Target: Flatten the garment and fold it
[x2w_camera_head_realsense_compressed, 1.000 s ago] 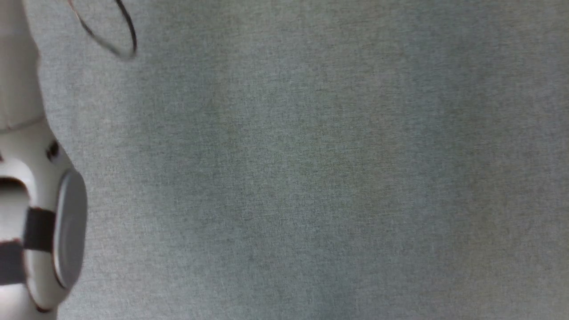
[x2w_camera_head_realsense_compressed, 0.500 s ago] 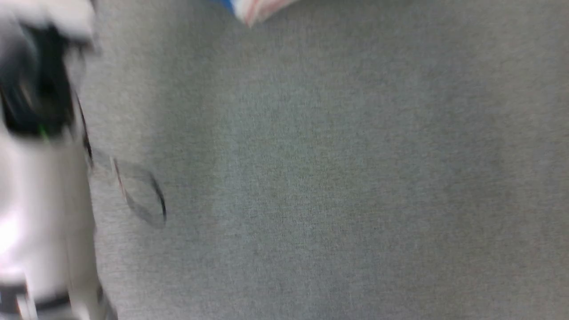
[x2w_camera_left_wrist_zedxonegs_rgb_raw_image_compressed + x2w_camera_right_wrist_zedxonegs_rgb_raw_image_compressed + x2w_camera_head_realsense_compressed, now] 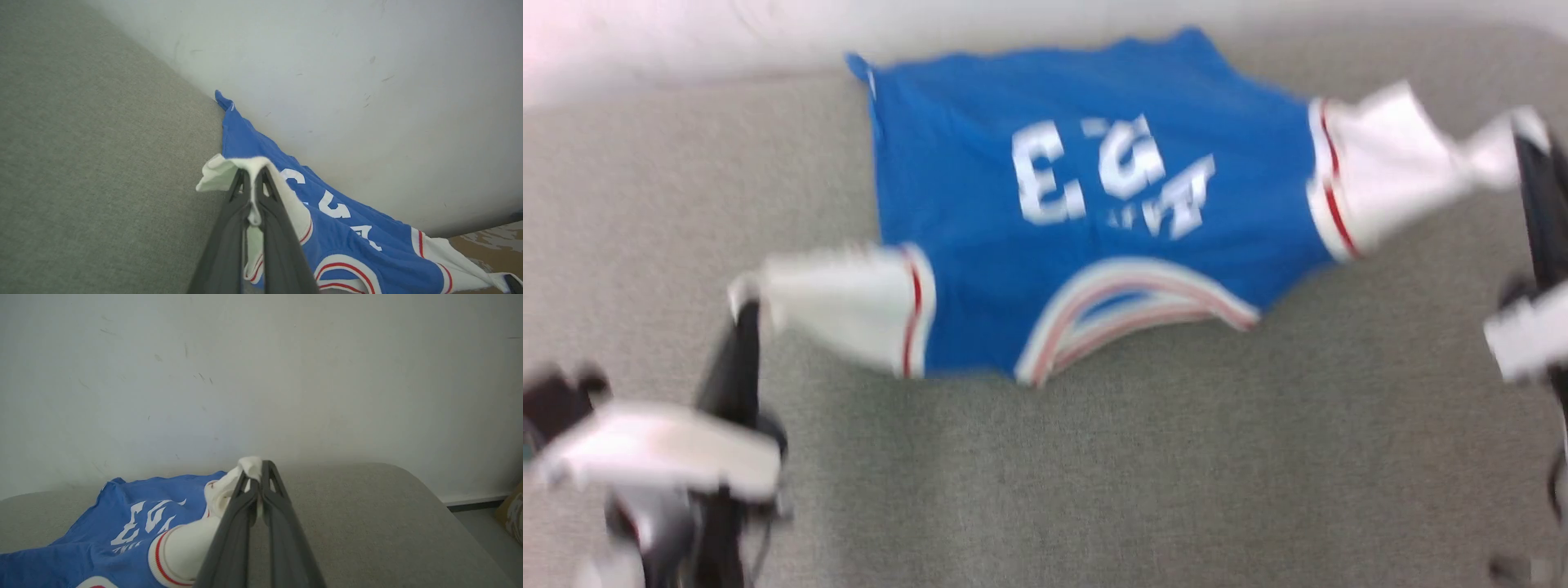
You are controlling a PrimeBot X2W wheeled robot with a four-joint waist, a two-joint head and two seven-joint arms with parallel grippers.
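Note:
The garment (image 3: 1094, 229) is a royal-blue T-shirt with white lettering, white sleeves and red-and-white trim. It lies spread front-up on the grey surface (image 3: 1094, 474), neck toward me, hem against the wall. My left gripper (image 3: 743, 314) is shut on the tip of the left white sleeve (image 3: 229, 169). At the far right my right gripper (image 3: 1527, 147) is shut on the tip of the other white sleeve (image 3: 249, 465). Both sleeves are pulled outward and lifted a little. The blue body (image 3: 339, 237) stretches between them and shows again in the right wrist view (image 3: 135, 514).
A pale wall (image 3: 1045, 24) rises right behind the grey surface. The surface's rounded right end (image 3: 449, 510) drops to a floor with a brownish thing (image 3: 512, 510) at the far right. Bare grey fabric spreads in front of the shirt.
The head camera has swung up: earlier frames held bare grey surface and a pale arm at left; now the spread shirt and both grippers are in view.

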